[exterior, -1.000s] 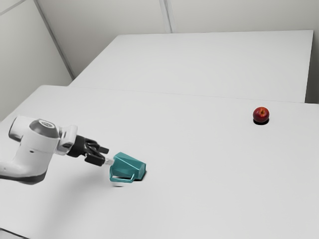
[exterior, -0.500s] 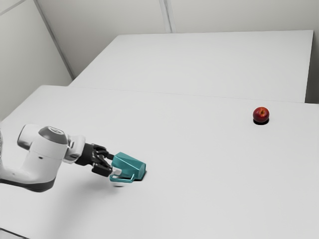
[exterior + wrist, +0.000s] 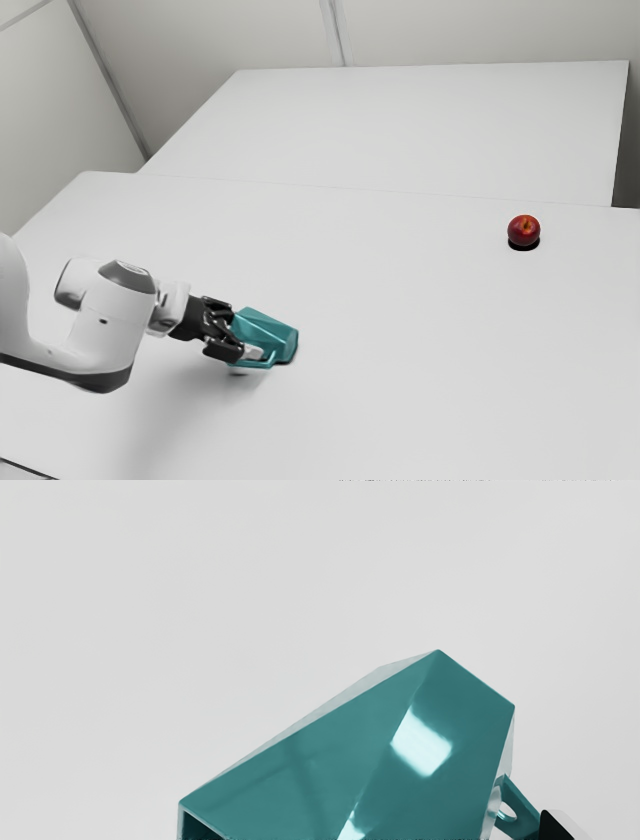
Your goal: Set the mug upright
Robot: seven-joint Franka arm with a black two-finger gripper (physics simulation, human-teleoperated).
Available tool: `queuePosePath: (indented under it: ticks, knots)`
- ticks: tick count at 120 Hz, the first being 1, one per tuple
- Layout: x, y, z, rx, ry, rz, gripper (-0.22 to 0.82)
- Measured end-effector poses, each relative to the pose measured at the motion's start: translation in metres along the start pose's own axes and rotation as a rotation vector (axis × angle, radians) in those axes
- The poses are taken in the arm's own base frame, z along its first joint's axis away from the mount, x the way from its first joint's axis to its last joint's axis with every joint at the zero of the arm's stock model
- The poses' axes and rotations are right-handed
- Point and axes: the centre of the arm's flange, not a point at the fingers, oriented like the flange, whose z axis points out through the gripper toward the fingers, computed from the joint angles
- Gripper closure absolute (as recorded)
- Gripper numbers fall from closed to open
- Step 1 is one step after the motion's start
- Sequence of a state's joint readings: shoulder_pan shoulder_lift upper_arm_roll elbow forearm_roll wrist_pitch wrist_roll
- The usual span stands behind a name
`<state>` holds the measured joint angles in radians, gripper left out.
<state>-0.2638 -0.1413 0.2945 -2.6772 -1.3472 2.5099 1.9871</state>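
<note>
- Exterior view: the mug lies on its side, lower left of the frame, mouth toward the hand.
- The hand looks open, fingers apart, one beside the handle, probably placed for tipping the mug up.
- The apple, upper right, sits well apart on the bench, leaving turning room.

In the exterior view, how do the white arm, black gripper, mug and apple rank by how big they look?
Largest to smallest:
1. White arm
2. Black gripper and teal mug: too alike to rank, and they partly overlap
3. Red apple
</note>
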Motion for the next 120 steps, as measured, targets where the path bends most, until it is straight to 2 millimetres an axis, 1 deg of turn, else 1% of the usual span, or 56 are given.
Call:
queuePosePath:
  ticks: [6, 11, 21, 38, 58, 84, 108, 120]
  knots:
    - [0.0, 0.0, 0.001, 0.002, 0.003, -0.001, 0.1]
    - [0.0, 0.0, 0.0, 0.005, 0.005, -0.001, 0.15]
    - [0.003, -0.001, -0.002, 0.013, 0.014, 0.005, 0.31]
    - [0.008, -0.003, -0.008, 0.035, 0.026, 0.018, 0.52]
    - [0.011, -0.006, -0.016, 0.053, 0.039, 0.03, 0.66]
    - [0.012, -0.006, -0.018, 0.061, 0.043, 0.039, 0.75]
    - [0.017, -0.007, -0.024, 0.08, 0.054, 0.054, 0.77]
    - [0.021, -0.009, -0.033, 0.1, 0.065, 0.064, 0.78]
